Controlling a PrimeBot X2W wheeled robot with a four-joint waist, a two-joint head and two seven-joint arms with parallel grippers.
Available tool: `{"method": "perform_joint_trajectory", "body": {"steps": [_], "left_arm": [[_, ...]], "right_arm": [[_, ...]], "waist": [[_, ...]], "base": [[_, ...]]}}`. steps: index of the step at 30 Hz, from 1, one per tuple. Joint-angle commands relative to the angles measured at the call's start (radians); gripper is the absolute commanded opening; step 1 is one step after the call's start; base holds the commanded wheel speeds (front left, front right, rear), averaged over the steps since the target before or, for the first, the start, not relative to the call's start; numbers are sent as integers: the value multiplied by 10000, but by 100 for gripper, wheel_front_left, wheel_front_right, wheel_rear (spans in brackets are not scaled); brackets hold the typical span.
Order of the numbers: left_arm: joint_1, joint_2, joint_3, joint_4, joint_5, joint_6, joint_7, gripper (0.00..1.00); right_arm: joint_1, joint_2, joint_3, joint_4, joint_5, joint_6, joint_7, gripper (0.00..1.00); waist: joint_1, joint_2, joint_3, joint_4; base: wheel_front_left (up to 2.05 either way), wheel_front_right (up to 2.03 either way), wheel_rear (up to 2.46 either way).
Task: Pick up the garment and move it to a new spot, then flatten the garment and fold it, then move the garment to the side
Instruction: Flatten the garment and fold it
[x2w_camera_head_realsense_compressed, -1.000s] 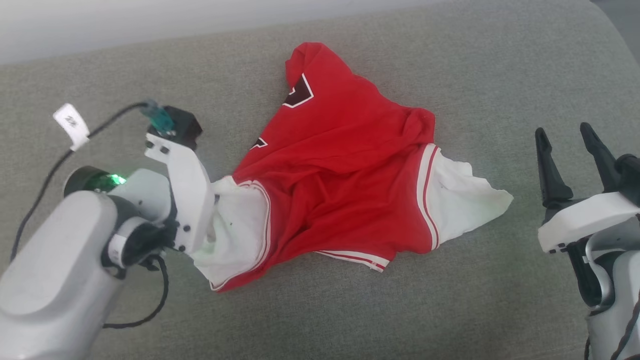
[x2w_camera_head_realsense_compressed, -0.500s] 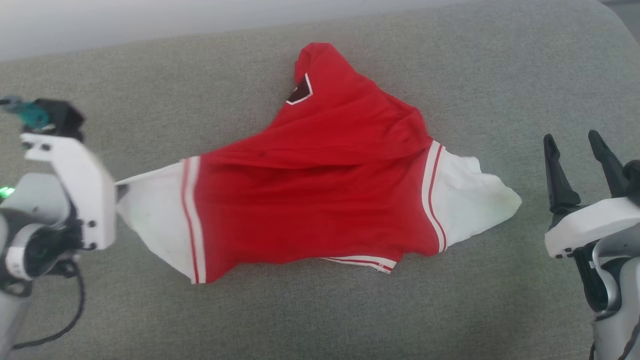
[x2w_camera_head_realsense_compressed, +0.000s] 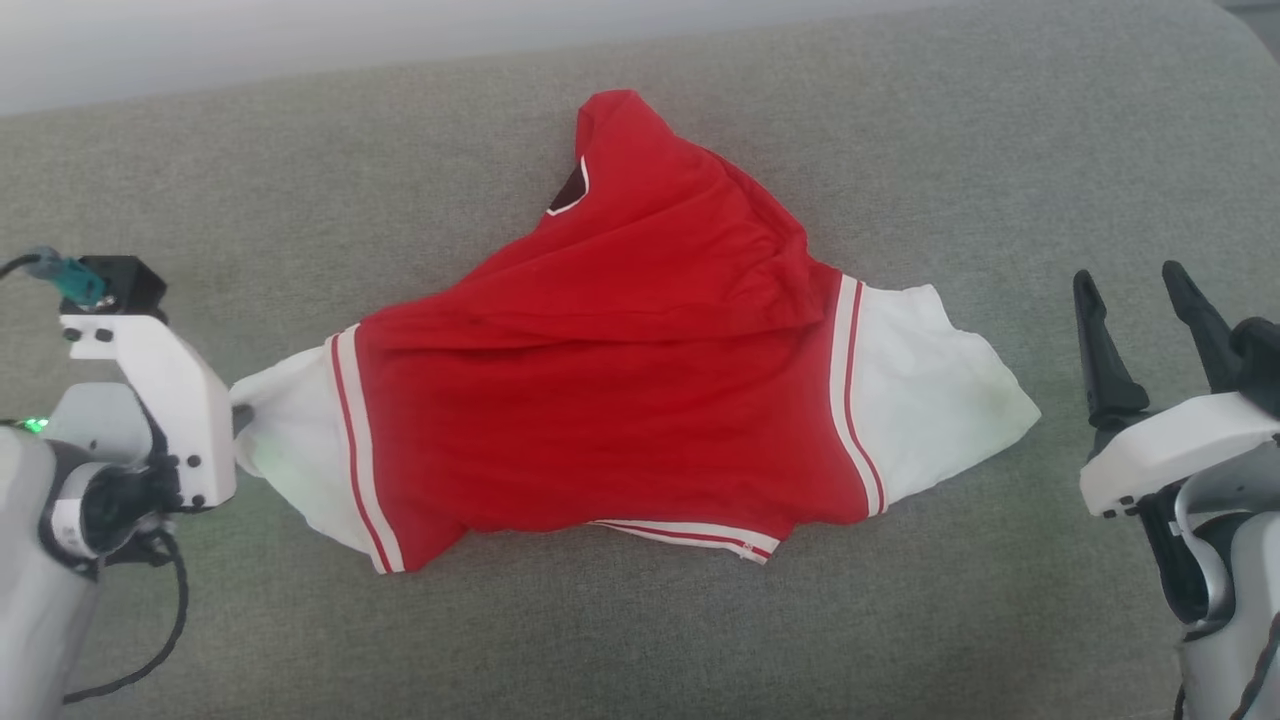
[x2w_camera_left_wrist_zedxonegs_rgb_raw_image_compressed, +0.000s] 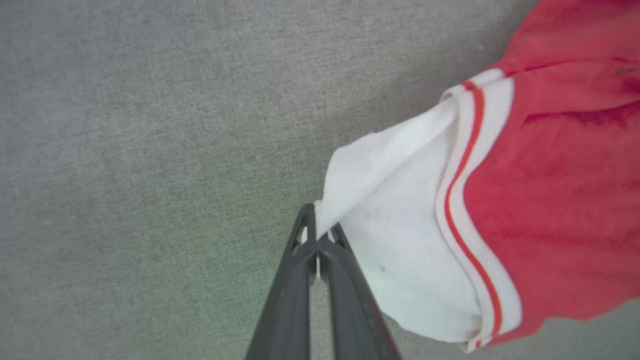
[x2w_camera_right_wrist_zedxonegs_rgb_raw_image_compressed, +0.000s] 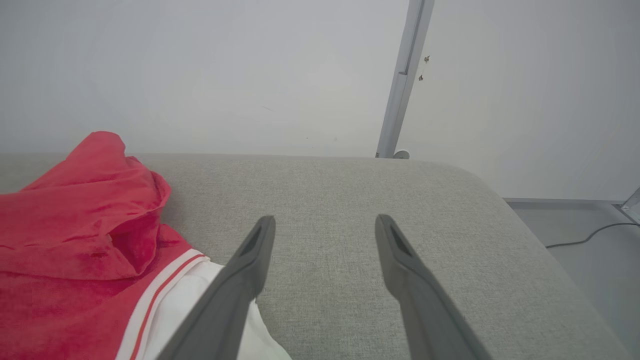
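Head view first: the garment (x2w_camera_head_realsense_compressed: 620, 400) lies rumpled across the middle of the grey woven cushion (x2w_camera_head_realsense_compressed: 900, 150). It's thin red cloth, bunched to a soft peak at the far side, with white sleeves fanned out left and right and striped trim at the seams. The left sleeve (x2w_camera_head_realsense_compressed: 290, 440) is drawn to a point at my left arm's white wrist bracket (x2w_camera_head_realsense_compressed: 170, 400). The right gripper (x2w_camera_head_realsense_compressed: 1128, 285) hangs just right of the right sleeve (x2w_camera_head_realsense_compressed: 940, 400), not touching it, dark tapered fingers spread.

Left wrist view: the left gripper (x2w_camera_left_wrist_zedxonegs_rgb_raw_image_compressed: 316, 225) has its fingers pressed together, pinching the very corner of that white sleeve, and the cloth widens away to the right.

Right wrist view: fingers wide apart over bare cushion, red folds and white sleeve to their left, pale wall (x2w_camera_right_wrist_zedxonegs_rgb_raw_image_compressed: 200, 75) beyond.
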Motion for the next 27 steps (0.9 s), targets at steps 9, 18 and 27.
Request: {"method": "perform_joint_trajectory", "body": {"steps": [9, 18, 27], "left_arm": [[-835, -502, -152, 1481, -155, -555, -453, 100], [-188, -301, -266, 372, -340, 495, 1037, 100], [353, -469, -472, -570, -401, 1202, 1589, 100]], "right_arm": [[193, -189, 48, -61, 12, -5, 164, 100], [542, -319, -114, -259, 87, -5, 300, 100], [476, -192, -11, -531, 8, -5, 449, 100]], "waist": [[0, -1, -364, 224], [0, -1, -620, 448], [0, -1, -326, 304]], "base": [[0, 0, 0], [0, 0, 0], [0, 0, 0]]}}
